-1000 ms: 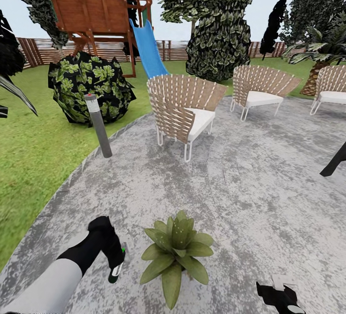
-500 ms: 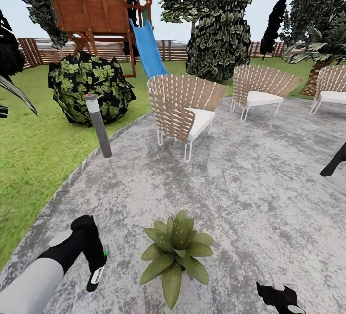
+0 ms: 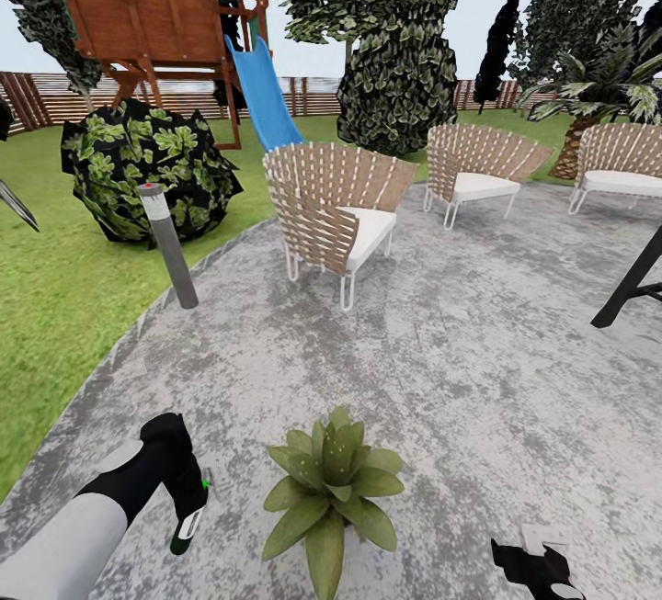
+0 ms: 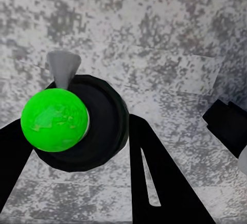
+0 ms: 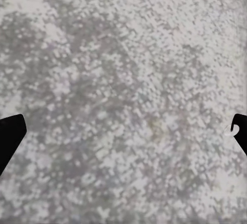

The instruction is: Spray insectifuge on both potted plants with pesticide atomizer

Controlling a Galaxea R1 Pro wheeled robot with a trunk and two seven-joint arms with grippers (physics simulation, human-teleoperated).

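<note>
On the round paved patio point(image 3: 478, 370), near its lawn-side edge: the pickup stage looks done. The left end effector point(image 3: 184, 490) is clamped on the pesticide atomizer point(image 3: 188, 519), held low just beside one potted plant point(image 3: 333, 490), on the plant's left in the head view. In the left wrist view the bottle sits end-on between the two dark fingers point(image 4: 154, 183), its round, bright green top point(image 4: 54, 120) ringed by a glossy black shoulder, with a small pale grey nozzle point(image 4: 63, 67) projecting from it.

Judgement on progress: bottle in hand, spraying stage current or about to start. No mist or wet film shows on the leaves, so coverage of this plant cannot be confirmed. A second potted plant remains to be located and treated.

Right end effector point(image 3: 541, 571) hangs low at the head view's bottom edge; in its wrist view the dark fingertips point(image 5: 10, 134) stand well apart over bare paving, holding nothing.

Materials:
- Patio: mottled grey, stone-like, matte, curved rim against grass.
- Plant: rosette of pointed, smooth green leaves; pot hidden beneath the foliage.
- Bottle: slim, dark body, white label patch.
- Chairs point(image 3: 336, 214): woven tan slats, thin white wire legs, white cushions.
- Bollard lamp point(image 3: 167, 246): grey cylinder, tilted, at the patio's rim.
</note>
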